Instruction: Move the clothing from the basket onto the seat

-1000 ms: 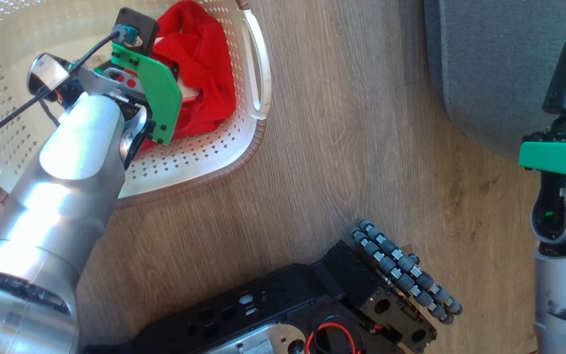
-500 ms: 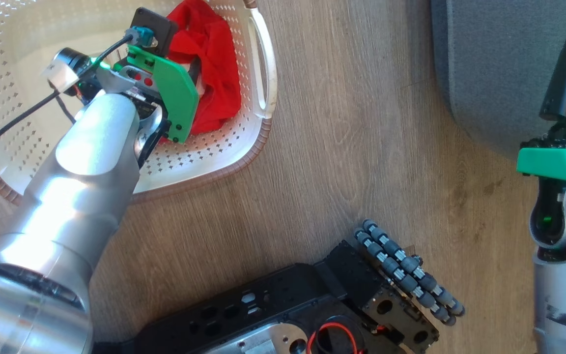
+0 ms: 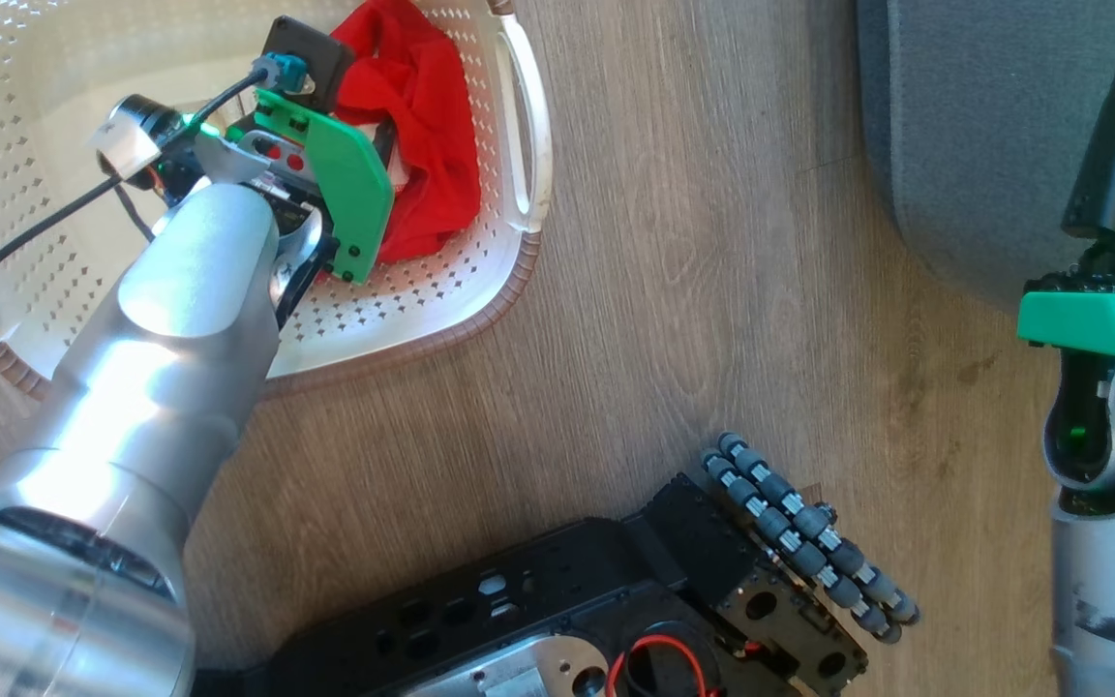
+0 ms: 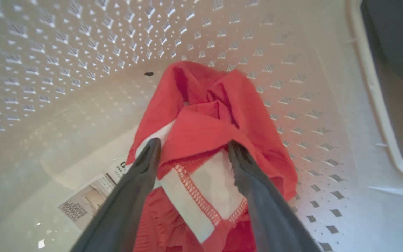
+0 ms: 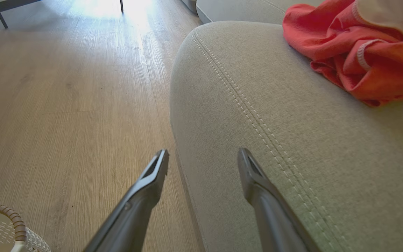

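A wood floor (image 3: 693,290), seen from above, carried everything. A large grey seat (image 3: 983,116) stood at its upper right edge, a rounded corner with pale stitching facing the rest of the scene. One red garment (image 5: 355,59) lay bunched on the cushion, back from that corner, so about half the job looked done.

A cream perforated basket (image 3: 403,310) with a brown woven rim sat on the floor at the upper left, well apart from the seat. The other garment (image 4: 215,119), red with a white stitched panel, lay crumpled on the basket's bottom against the end wall nearest the seat.

The left gripper (image 4: 193,142) reached down into the basket; its two dark fingers were spread wide, one on each side of a raised fold of that garment, with nothing clamped. Whether the tips touched the cloth could not be told. The right gripper (image 5: 203,152) hung released and empty over the seat's corner edge, one finger above the floor, the other above the cushion. A paper label (image 4: 93,196) lay on the basket's bottom beside the left finger.

The step in hand appeared to be grasping the last garment. The next move would call for closing firmly on the fold, since thin cloth slips; then lifting it clear of the rim and carrying it across to the seat.
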